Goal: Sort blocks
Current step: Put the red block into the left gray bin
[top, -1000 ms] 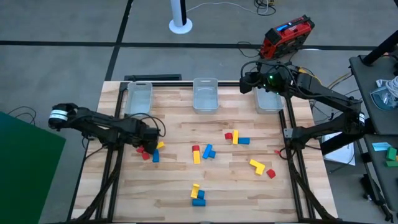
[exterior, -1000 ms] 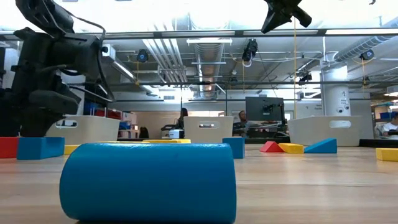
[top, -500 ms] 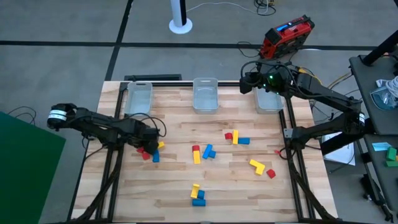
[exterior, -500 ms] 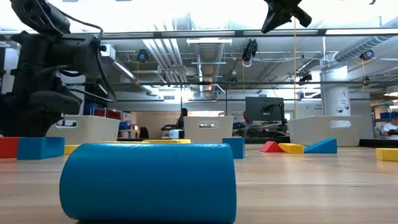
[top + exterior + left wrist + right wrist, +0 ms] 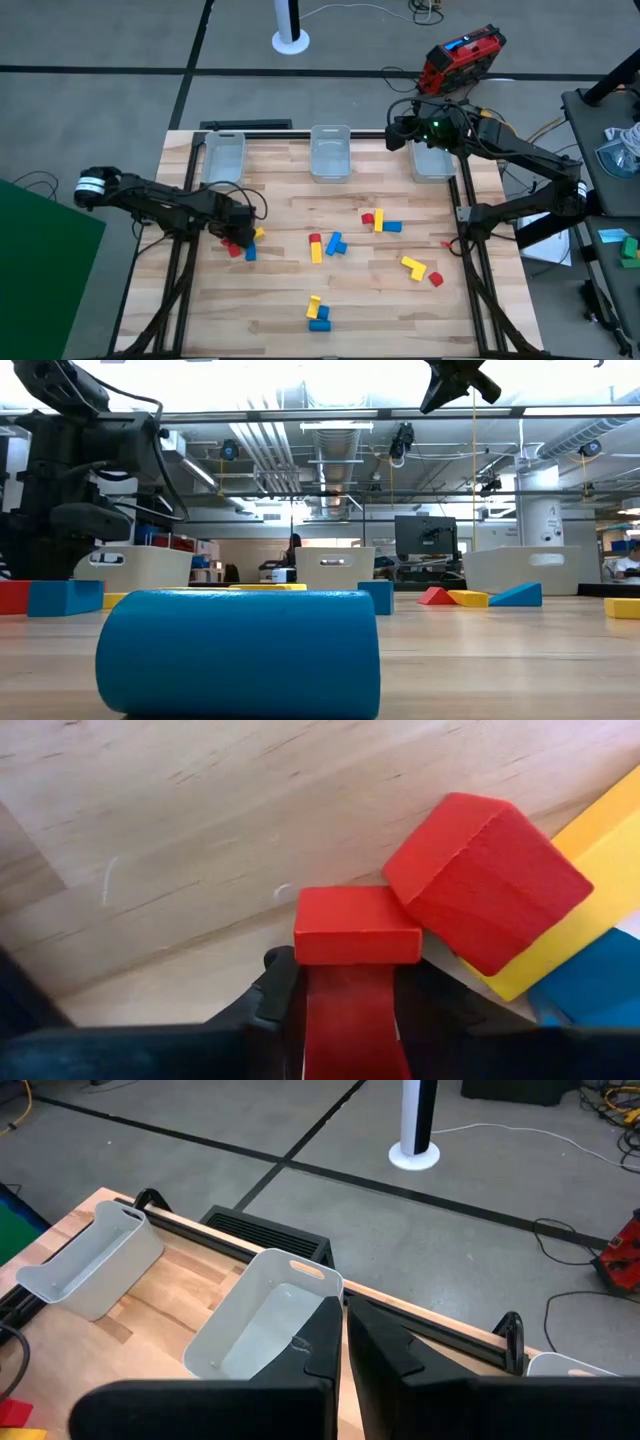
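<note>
Because the left claw (image 5: 350, 995) sits low over the table (image 5: 280, 300) with a red bar block (image 5: 355, 930) lodged between its two dark fingers, the relation that matters is how that block lies in the grip: its long axis runs straight out along the fingers, its far end poking just past the tips, and the fingers are closed against its two long sides. Touching that far end on one side is a red cube (image 5: 485, 880), tilted on an edge, which leans in turn on a yellow block (image 5: 590, 870) with a blue block (image 5: 590, 990) just beside it. In the high view this cluster (image 5: 240, 243) lies on the left part of the table, right at the left claw (image 5: 236, 222), and the three clear bins stand well ahead of it along the far edge, the left bin (image 5: 223, 157) nearest. By my reading, a straight lift should free the bar, though the cube may topple as its prop goes. The right claw (image 5: 398, 130) hangs high beside the right bin (image 5: 434, 165), well apart from every loose block, its fingers pressed together on nothing. The other blocks (image 5: 330, 243) are scattered mid-table, nearer neither arm.
</note>
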You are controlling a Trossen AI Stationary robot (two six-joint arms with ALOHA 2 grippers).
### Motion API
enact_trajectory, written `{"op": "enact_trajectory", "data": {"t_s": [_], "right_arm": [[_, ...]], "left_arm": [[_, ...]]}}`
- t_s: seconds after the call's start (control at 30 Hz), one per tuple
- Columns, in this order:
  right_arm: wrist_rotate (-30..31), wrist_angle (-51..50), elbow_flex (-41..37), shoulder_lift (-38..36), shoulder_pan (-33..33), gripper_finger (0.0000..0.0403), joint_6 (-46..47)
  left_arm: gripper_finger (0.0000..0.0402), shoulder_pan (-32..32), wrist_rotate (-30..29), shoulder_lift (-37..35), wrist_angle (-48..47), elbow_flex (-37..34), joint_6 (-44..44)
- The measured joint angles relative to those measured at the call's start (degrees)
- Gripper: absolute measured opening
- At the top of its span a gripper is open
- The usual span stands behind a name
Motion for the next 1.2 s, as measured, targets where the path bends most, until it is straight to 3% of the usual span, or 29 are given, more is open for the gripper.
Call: {"op": "enact_trajectory", "data": {"t_s": [0.43, 0.73, 1.0, 1.2], "right_arm": [[0.0, 0.01, 0.0, 0.0, 0.0, 0.0013, 0.0], [0.0, 0.05, 0.0, 0.0, 0.0, 0.0013, 0.0], [0.0, 0.05, 0.0, 0.0, 0.0, 0.0013, 0.0], [0.0, 0.05, 0.0, 0.0, 0.0, 0.0013, -0.12]], "left_arm": [[0.0097, 0.02, 0.24, -3.91, -4.58, 2.06, -0.59], [0.0097, 0.02, -0.02, -6.37, -12.97, 10.65, -0.61], [0.0097, 1.17, -12.22, -6.44, -24.43, 26.84, 1.12], [0.0097, 10.35, -18.33, -6.49, -28.73, 36.34, 9.14]]}}
